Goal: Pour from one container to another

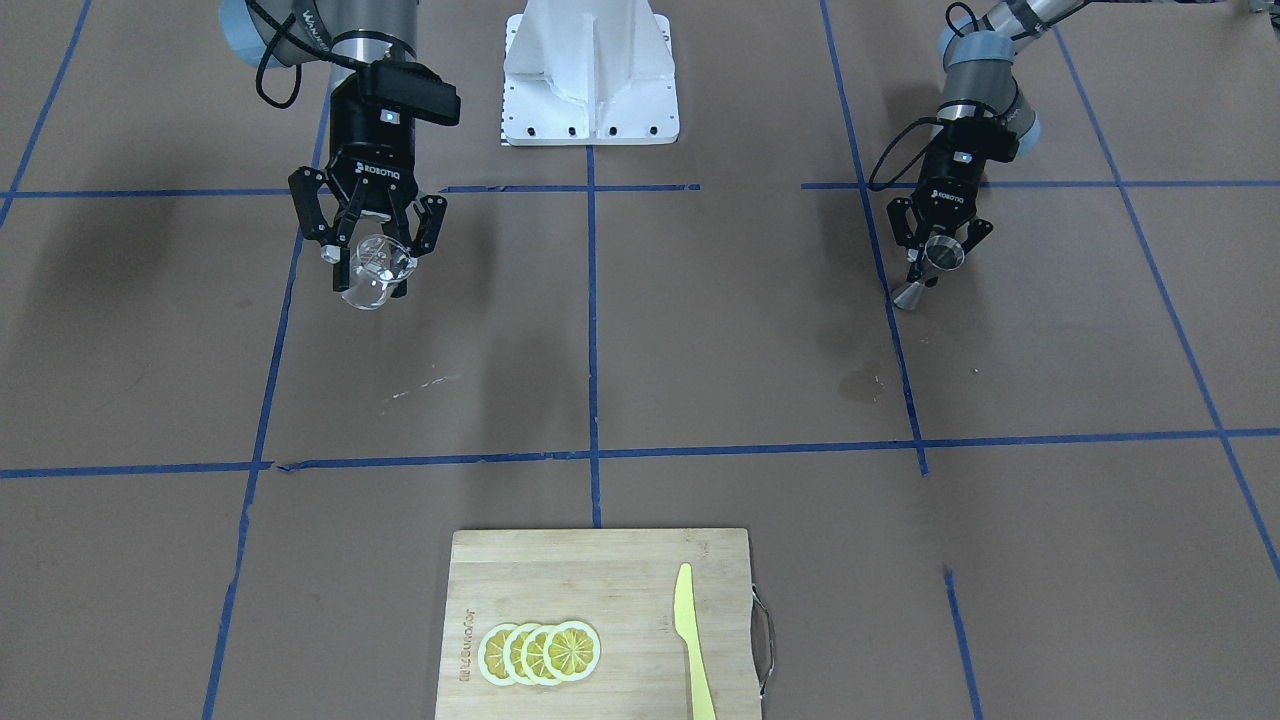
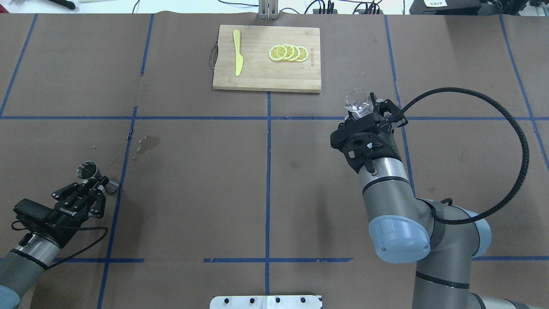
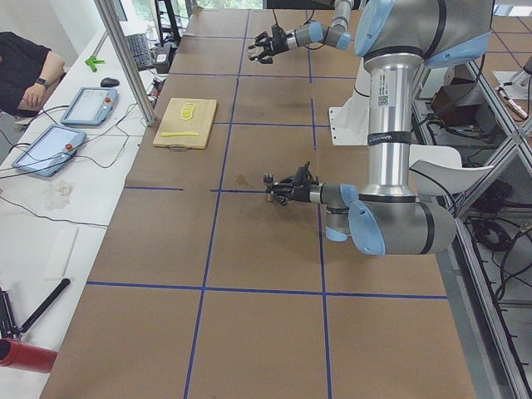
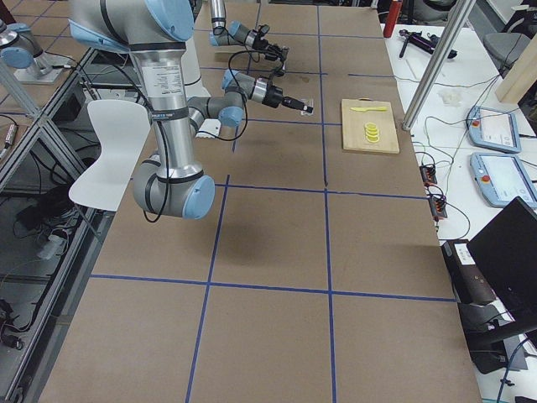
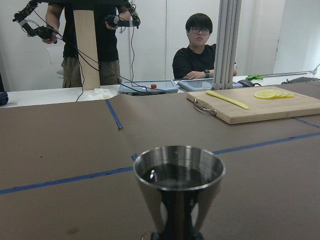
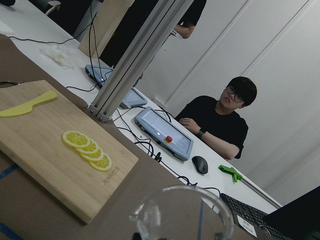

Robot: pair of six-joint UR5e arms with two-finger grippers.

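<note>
both clamped: right gripper [image 1: 372,282] holds glass cup [image 2: 357,103] leaning, left gripper [image 1: 938,262] holds jigger [image 5: 178,187] upright

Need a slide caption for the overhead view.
Left gripper holds the jigger, right gripper the glass cup, far apart; cutting board with lemon slices beyond.

From overhead, the left arm [image 2: 25,253] is coming in low from 8 o'clock with its wrist lying almost level. The left gripper [image 2: 96,183] is pointing toward 1 o'clock, and its fingers are pinching the narrow waist of a jigger [image 2: 87,170]. The right arm [image 2: 392,197] is rising from 5 o'clock with its elbow bent. The right gripper [image 2: 364,112] is aiming toward 12 o'clock, and its fingers are clasping a glass cup [image 2: 358,103] at their tips.
</note>
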